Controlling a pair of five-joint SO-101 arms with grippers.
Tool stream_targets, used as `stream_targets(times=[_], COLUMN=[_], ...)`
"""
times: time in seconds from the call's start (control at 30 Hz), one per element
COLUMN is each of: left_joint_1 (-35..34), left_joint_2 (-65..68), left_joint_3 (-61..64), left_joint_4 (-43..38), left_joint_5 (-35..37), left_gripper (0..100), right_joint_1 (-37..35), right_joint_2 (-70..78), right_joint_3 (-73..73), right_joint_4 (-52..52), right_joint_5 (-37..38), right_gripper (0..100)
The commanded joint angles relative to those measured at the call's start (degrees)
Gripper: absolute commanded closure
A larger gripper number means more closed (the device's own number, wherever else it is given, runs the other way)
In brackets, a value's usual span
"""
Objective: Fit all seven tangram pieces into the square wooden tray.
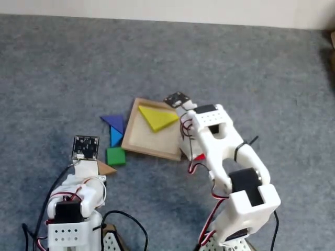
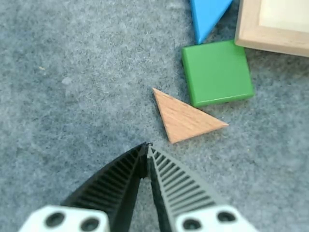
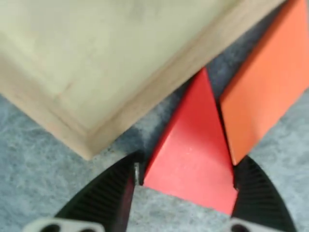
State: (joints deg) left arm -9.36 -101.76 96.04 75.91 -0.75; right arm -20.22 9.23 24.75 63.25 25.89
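The square wooden tray lies mid-table with a yellow triangle inside. Along its left side lie a dark blue piece, a light blue triangle, a green square and a plain wooden triangle. My left gripper is shut and empty, its tips just short of the wooden triangle beside the green square. My right gripper holds the wide end of a red triangle on the carpet, against the tray's rim. An orange piece touches the red one.
Grey carpet covers the table, with open room behind the tray and to the far left. The right arm's white body stands over the tray's right side. Cables trail near both arm bases at the front edge.
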Motion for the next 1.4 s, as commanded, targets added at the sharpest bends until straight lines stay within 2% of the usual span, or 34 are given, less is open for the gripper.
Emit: stream_targets(times=[0.0,0.1,0.27,0.4,0.5,0.6,0.7,0.87,1.03,1.37], left_joint_1=[1.19,1.19,1.19,1.19,1.19,1.19,1.19,1.19,1.19,1.19], left_joint_2=[-2.59,-2.59,-2.59,-2.59,-2.59,-2.59,-2.59,-2.59,-2.59,-2.59], left_joint_3=[1.19,1.19,1.19,1.19,1.19,1.19,1.19,1.19,1.19,1.19], left_joint_4=[0.44,0.44,0.44,0.44,0.44,0.44,0.44,0.44,0.44,0.44], left_joint_5=[-0.18,-0.18,-0.18,-0.18,-0.18,-0.18,-0.18,-0.18,-0.18,-0.18], left_gripper=[99,99,99,99,99,99,99,99,99,99], right_joint_1=[0.92,0.92,1.01,1.01,0.92,0.92,0.84,0.66,1.01,4.09], right_joint_2=[-0.92,-1.01,-1.01,-1.27,-1.36,-1.45,-1.54,-1.54,-1.19,-0.92], right_joint_3=[-1.36,-1.19,-1.19,-1.19,-1.63,-1.71,-1.80,-1.80,-1.36,1.36], right_joint_4=[-1.01,-0.57,-0.48,-0.48,1.54,8.13,14.55,16.57,16.22,5.93], right_joint_5=[1.05,1.05,1.05,0.88,0.79,0.79,1.05,1.85,9.32,15.65], right_gripper=[73.5,74.1,84.8,84.8,78.6,68.8,63.7,62.8,62.8,63.0])
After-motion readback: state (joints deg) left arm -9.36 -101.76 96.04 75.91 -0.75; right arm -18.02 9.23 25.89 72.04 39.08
